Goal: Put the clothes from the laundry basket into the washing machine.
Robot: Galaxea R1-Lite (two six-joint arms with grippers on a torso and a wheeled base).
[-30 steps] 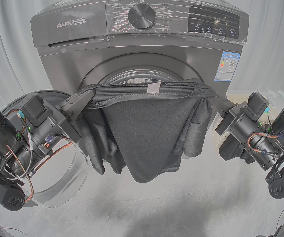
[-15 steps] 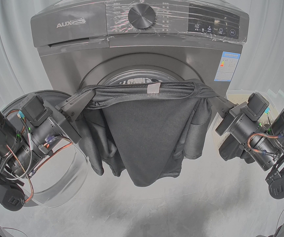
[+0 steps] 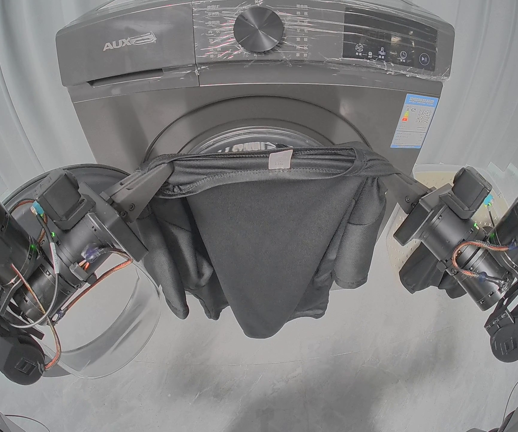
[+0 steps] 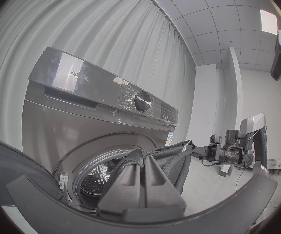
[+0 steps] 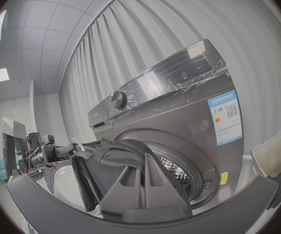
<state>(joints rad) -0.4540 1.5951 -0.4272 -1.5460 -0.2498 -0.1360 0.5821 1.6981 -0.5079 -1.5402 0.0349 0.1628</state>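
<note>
Your left gripper (image 3: pixel 158 175) and right gripper (image 3: pixel 392 179) are each pressed together on opposite ends of the dark grey knitted garment (image 3: pixel 271 241). Both wrist views confirm cloth bunched between closed fingers.

You hold the garment stretched level between the arms. Its long axis runs side to side across the front of the machine, directly before the drum opening (image 3: pixel 253 139), with the hem crossing the opening's upper part. The drum lies straight ahead of both grippers, behind the cloth, and neither arm is noticeably nearer. In my judgement the coming move turns on this: the held hem must travel forward, and the two ends must close toward each other, because the span looks about as wide as the opening.

Material: a soft, matt, fine knit with a stitched hem and a small pale label (image 3: pixel 280 159) at the top edge. The body hangs in a limp pointed fold well below the hem, with sleeves drooping on either side. Expect the loose tail to drag over the lower rim.

Beyond it stands the grey metal front-loading washing machine (image 3: pixel 151 61), with smooth panels and a perforated steel drum. Its round glass door (image 3: pixel 109 331) is swung open beneath your left arm. The cream perforated plastic laundry basket (image 3: pixel 436 178) sits beside the machine, just past your right gripper, with more dark cloth (image 3: pixel 418 277) over its edge.
</note>
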